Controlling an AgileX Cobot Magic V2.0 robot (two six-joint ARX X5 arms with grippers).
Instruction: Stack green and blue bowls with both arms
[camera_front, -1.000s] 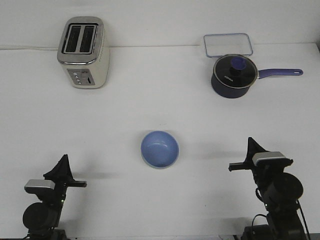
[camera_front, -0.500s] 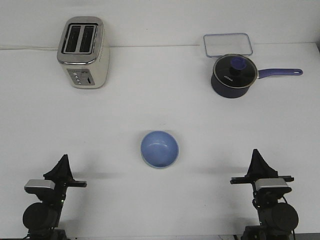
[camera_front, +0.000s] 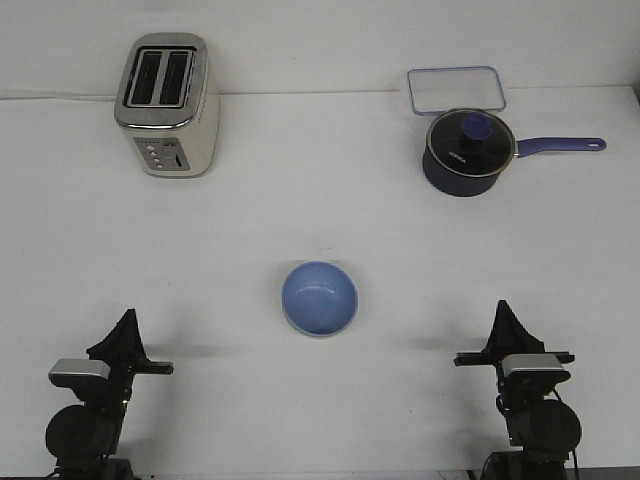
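At the near left corner of the white bench (camera_front: 300, 210) sits the left gripper (camera_front: 124, 335), a slim black two-finger tool on a jointed arm with a small silver-grey block. Its fingers run up to one dark point, and I cannot tell whether they are parted or pressed together; nothing is in them. Toward the far left corner stands a cream and chrome two-slot toaster (camera_front: 167, 104), well apart from everything else.

Near the middle of the bench, somewhat toward the near edge, lies the soft periwinkle blue round matte bowl (camera_front: 319, 298), upright and open. A thin paler rim shows along its lower edge, which may be the pale mint green bowl nested beneath it, though this is too slight to be sure; no separate green bowl is visible anywhere. If so, the stack looks already made and the step in hand is parking the arms. Doing that well means keeping both arms low, near the front edge and well clear of the bowl, so nothing nudges it.

Toward the far right corner a clear rectangular plastic container (camera_front: 456, 89) lies just behind a dark navy lidded saucepan with a purple handle (camera_front: 468, 151). At the near right corner the right gripper (camera_front: 508, 325) holds nothing either; its grip state also cannot be told.
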